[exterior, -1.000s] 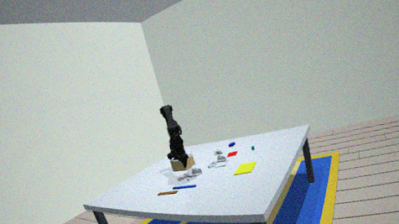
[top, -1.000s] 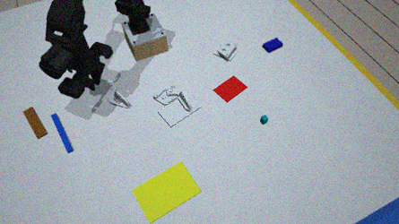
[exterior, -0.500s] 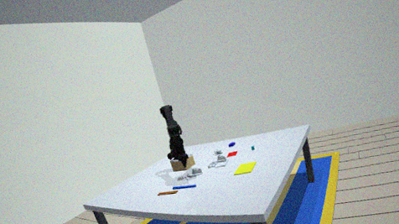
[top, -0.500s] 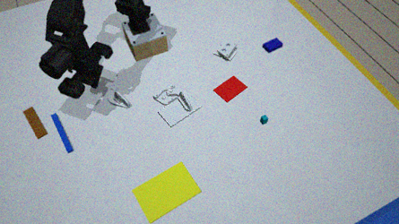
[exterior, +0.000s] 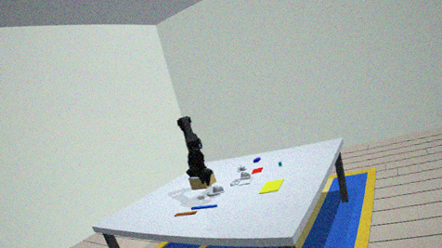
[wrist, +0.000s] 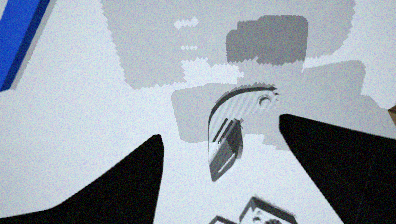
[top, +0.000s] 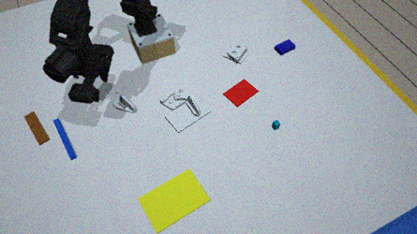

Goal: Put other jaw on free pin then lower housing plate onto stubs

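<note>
No writing is legible. Beyond the loose jaw [top: 125,104] [exterior: 216,190] [wrist: 232,142], the base assembly [top: 178,100] [exterior: 241,179] [wrist: 265,215] is cut off in the wrist view. The gripper [top: 96,90] [wrist: 219,131] is spread around nothing.

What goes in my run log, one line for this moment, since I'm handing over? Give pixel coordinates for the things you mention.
gripper [top: 96,93] [wrist: 219,131]: open | loose jaw [top: 125,104] [exterior: 215,190] [wrist: 226,135]: on table, ungripped

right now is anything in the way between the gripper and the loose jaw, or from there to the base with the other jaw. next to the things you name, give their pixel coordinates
Nothing visible stands between the open gripper [top: 92,88] [wrist: 221,125] and the loose jaw [top: 125,104] [wrist: 227,145], nor between it and the base [top: 174,106].
</note>
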Available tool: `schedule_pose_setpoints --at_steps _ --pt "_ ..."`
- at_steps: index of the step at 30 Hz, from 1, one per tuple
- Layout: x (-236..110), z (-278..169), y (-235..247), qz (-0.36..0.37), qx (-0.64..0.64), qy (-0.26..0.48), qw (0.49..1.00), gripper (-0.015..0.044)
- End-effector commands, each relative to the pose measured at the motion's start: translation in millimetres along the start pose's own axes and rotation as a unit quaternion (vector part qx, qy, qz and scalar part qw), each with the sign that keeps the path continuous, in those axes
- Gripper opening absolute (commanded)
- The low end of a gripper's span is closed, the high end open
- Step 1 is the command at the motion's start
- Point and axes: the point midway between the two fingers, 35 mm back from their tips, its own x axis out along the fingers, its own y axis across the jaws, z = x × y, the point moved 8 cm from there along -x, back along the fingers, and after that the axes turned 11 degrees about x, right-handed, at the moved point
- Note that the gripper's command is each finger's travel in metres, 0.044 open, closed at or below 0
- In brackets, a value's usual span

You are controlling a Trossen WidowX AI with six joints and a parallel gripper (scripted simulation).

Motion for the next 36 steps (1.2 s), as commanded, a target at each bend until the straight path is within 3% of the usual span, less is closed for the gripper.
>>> schedule_pose_setpoints --at_steps 1,18,36 --pt "-1.8 -1.8 -1.1 0.002 -0.046 0.000 0.999 0.0440" --pt "-3.7 -8.6 -3.4 0.003 -0.237 -0.001 0.972 0.0440" --pt "-5.7 -15.7 -6.1 0.004 -0.429 -0.001 0.903 0.0440"
